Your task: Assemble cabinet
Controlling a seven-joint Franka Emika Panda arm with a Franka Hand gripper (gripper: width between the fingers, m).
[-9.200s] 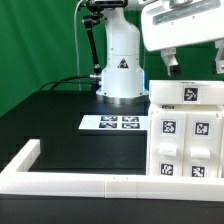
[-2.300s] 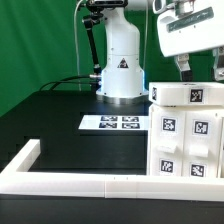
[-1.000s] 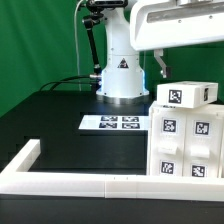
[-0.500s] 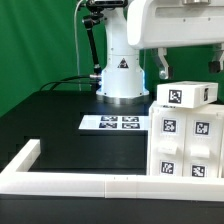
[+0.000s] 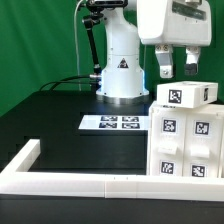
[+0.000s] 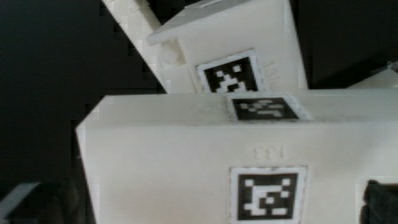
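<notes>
The white cabinet stands at the exterior view's right, with black-and-white tags on its front blocks. A white top block lies on it, slightly skewed. My gripper hangs open just above that block, nothing between its fingers. In the wrist view the top block fills the picture, tags on its upper face. The gripper straddles it without touching, and its dark fingertips show at the picture's two edges. Beyond it is another tagged white face.
The marker board lies on the black table in front of the arm's white base. A low white rail runs along the near edge and turns up the exterior view's left side. A green backdrop stands behind.
Over the last second the hand has turned about its vertical axis above the cabinet, so its fingers look closer together. The cabinet has not moved. The jaws stayed open.
</notes>
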